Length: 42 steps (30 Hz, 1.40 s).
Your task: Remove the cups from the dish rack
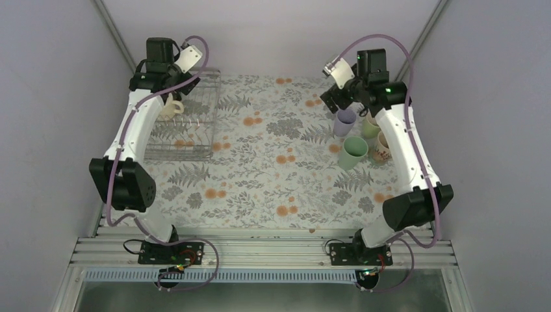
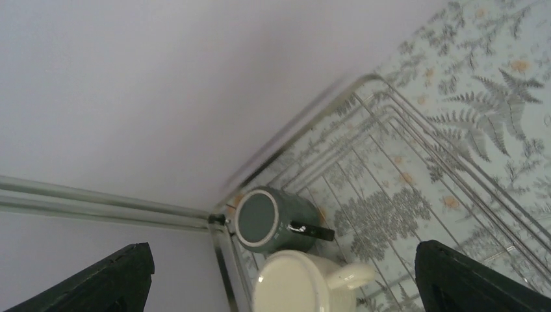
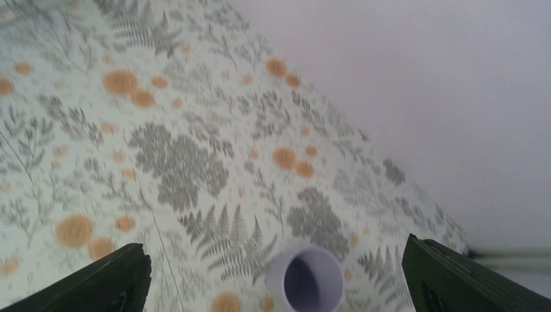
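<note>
The dish rack (image 1: 188, 123), a silver wire basket with low sides, lies at the far left of the table (image 1: 273, 188). In its far corner are two mugs just beside each other: a cream-yellow mug (image 2: 299, 286) with its mouth down, and a dark green-black mug (image 2: 273, 218) whose pose I cannot tell. Four cups stand upright in a close group at the far right, outside the rack: a lilac tumbler (image 1: 344, 121), a mint-green tumbler (image 1: 354, 153), a pale yellow-green cup (image 1: 370, 127) and a beige patterned mug (image 1: 382, 148).
</note>
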{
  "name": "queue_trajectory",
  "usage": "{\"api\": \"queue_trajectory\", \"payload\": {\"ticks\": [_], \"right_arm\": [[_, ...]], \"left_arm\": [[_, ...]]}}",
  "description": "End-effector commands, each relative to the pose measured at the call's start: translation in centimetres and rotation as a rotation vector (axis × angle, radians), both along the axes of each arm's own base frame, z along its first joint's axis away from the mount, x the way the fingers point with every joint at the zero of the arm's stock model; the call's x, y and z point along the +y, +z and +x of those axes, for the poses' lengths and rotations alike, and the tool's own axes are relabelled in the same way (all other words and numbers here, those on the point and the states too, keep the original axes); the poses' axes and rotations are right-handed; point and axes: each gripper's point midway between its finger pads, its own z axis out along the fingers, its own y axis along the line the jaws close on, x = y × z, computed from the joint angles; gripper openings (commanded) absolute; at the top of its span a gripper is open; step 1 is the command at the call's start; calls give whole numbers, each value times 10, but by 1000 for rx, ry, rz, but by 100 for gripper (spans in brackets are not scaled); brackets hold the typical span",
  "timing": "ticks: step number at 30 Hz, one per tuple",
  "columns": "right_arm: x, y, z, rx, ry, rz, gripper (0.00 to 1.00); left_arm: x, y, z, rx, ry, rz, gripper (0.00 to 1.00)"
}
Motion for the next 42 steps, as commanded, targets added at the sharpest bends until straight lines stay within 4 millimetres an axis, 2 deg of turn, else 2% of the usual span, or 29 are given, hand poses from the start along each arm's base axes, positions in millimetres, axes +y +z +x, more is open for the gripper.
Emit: {"api": "queue_trajectory", "payload": {"ticks": [1, 3, 4, 8, 12, 15, 19, 27, 31, 38, 42], "right_arm": [[40, 9, 19, -21, 51, 95, 100], [58, 2, 17, -3, 106, 89, 100], [68, -12, 20, 30, 132, 77, 100], [99, -44, 11, 93, 231, 35, 100], [126, -81, -13, 213, 342, -8, 100], [138, -96, -26, 258, 382, -8, 100], [143, -105, -28, 259, 395, -13, 100], [144, -117, -28, 278, 399, -36, 100], [143, -123, -32, 288, 400, -40, 100], [141, -135, -33, 289, 385, -40, 100], [140, -143, -36, 302, 384, -35, 100]], "left_arm": [[0, -26, -3, 127, -60, 6, 100], [1, -41, -7, 164, -105, 75, 100], [5, -49, -8, 172, -124, 116, 99], [26, -67, -11, 157, -246, 249, 98], [45, -82, -2, 222, -323, 293, 98], [59, -97, 11, 313, -343, 290, 97], [62, -122, 20, 425, -417, 288, 95], [61, -157, 33, 439, -542, 377, 92], [65, -169, 41, 453, -542, 397, 91], [75, -206, 52, 523, -517, 370, 87], [78, -224, 52, 563, -518, 367, 85]]}}
